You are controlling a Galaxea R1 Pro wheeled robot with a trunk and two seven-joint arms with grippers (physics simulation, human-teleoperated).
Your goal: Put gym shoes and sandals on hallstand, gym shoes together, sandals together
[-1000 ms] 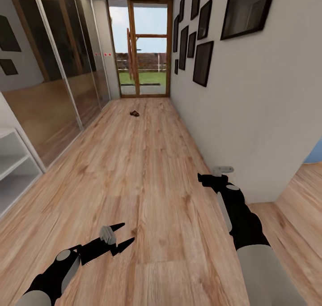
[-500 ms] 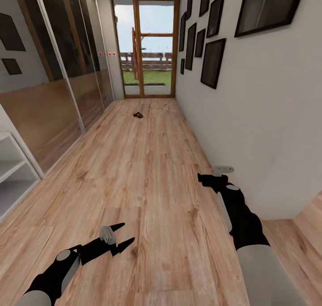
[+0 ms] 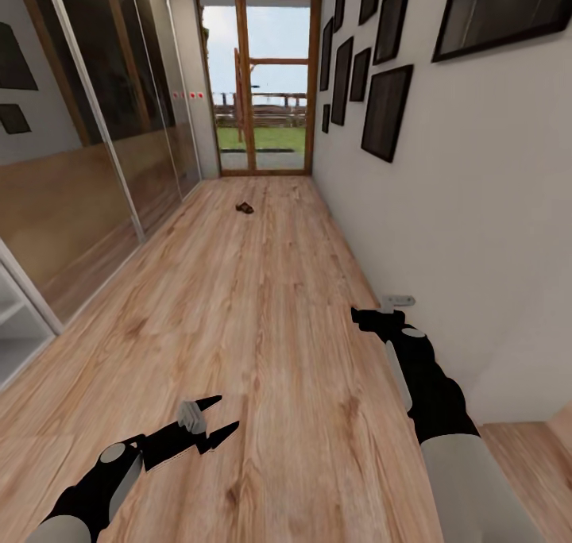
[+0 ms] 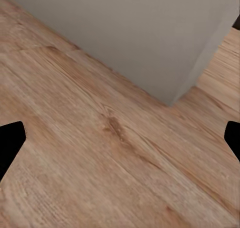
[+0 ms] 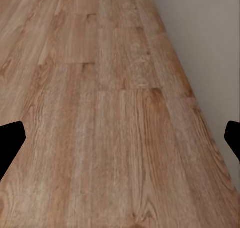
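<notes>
Sandal (image 3: 245, 207) far down corridor floor (image 3: 262, 305), well beyond left gripper (image 3: 217, 415) and right gripper (image 3: 367, 317), both spread, empty.

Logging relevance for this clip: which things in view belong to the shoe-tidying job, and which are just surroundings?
Job:
- dark brown sandal, far down the corridor floor
- left gripper, open
- right gripper

Surroundings:
- picture frames
- glass door
- mirrored wardrobe

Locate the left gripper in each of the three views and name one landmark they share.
Head view: left gripper low at left, open above the corridor floor.
Left wrist view: fingertips at both side edges.
Right wrist view: not in it.
Shared landmark: the floor's seam with the white wall.
</notes>
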